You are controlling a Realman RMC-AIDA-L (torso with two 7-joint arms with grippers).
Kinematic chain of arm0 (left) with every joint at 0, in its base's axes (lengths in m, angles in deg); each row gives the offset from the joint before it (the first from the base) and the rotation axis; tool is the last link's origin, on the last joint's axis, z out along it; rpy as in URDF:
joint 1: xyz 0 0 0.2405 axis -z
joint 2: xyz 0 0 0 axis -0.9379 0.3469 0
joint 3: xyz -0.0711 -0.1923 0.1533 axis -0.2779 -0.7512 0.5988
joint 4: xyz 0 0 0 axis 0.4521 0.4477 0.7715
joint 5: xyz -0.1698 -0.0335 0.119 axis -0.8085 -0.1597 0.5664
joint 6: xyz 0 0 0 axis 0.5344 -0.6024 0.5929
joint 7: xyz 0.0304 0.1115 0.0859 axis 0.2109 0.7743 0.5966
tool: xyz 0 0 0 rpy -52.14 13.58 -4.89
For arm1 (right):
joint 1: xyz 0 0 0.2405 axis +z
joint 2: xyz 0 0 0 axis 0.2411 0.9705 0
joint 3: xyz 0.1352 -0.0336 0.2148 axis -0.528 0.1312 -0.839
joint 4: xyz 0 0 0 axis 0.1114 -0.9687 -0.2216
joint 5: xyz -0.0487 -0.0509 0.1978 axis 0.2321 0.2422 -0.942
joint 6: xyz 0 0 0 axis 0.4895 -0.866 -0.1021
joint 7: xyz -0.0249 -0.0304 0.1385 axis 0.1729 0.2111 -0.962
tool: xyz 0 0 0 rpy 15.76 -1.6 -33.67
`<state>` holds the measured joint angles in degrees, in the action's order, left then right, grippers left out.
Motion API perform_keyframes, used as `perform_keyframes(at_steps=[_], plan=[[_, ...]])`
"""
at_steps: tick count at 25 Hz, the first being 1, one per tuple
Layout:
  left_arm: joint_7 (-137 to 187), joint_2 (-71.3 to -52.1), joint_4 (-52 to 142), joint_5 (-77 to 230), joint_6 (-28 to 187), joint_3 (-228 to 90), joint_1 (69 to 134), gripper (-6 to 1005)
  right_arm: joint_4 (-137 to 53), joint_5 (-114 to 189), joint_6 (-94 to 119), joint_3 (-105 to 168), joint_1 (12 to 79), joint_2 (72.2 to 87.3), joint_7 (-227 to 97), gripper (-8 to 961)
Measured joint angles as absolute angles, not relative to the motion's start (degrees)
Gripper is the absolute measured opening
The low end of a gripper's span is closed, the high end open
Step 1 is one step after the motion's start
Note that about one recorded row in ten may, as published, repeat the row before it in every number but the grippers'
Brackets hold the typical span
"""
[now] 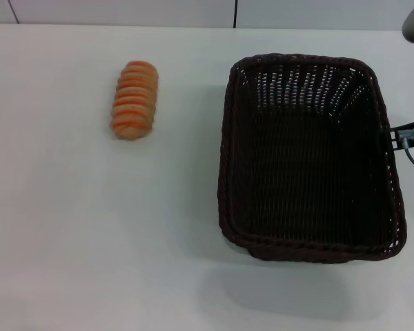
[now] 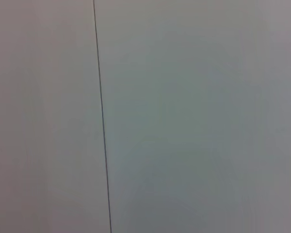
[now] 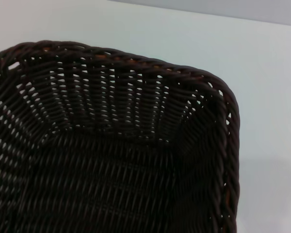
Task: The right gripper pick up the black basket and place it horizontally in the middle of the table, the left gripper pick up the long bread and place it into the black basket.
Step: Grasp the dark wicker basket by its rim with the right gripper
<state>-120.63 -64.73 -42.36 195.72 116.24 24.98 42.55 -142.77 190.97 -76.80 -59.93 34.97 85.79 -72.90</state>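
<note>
On the right half of the head view sits the black basket [image 1: 310, 158] — its woven floor bare, long axis running top to bottom, resting on the table [image 1: 90, 262]. The right wrist view looks down into one rounded corner of the black basket [image 3: 111, 160]. The long bread [image 1: 134, 101] lies well apart at upper left, nothing between them. The right gripper [image 1: 408, 138] just shows at the right edge, touching or just beside the rim — whether clenched or released, I cannot tell.
</note>
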Motion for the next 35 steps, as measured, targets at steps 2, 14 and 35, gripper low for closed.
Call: perform_keyframes(at_steps=[2,14,35], plan=[[-120.58,-64.73,-42.35,195.72,116.23,24.98,42.46,859,-141.86,190.97,-75.72,-59.56,34.94,85.83,-72.84,717],[-120.54,-64.73,-42.28,195.71,116.21,24.99,42.21,856,-138.18,190.95,-72.96,-56.25,37.54,85.89,-70.25,662],[-121.06,-64.75,-42.33,197.04,116.23,24.93,41.47,852,-145.46,190.85,-69.76,-60.92,34.97,85.83,-46.97,262]])
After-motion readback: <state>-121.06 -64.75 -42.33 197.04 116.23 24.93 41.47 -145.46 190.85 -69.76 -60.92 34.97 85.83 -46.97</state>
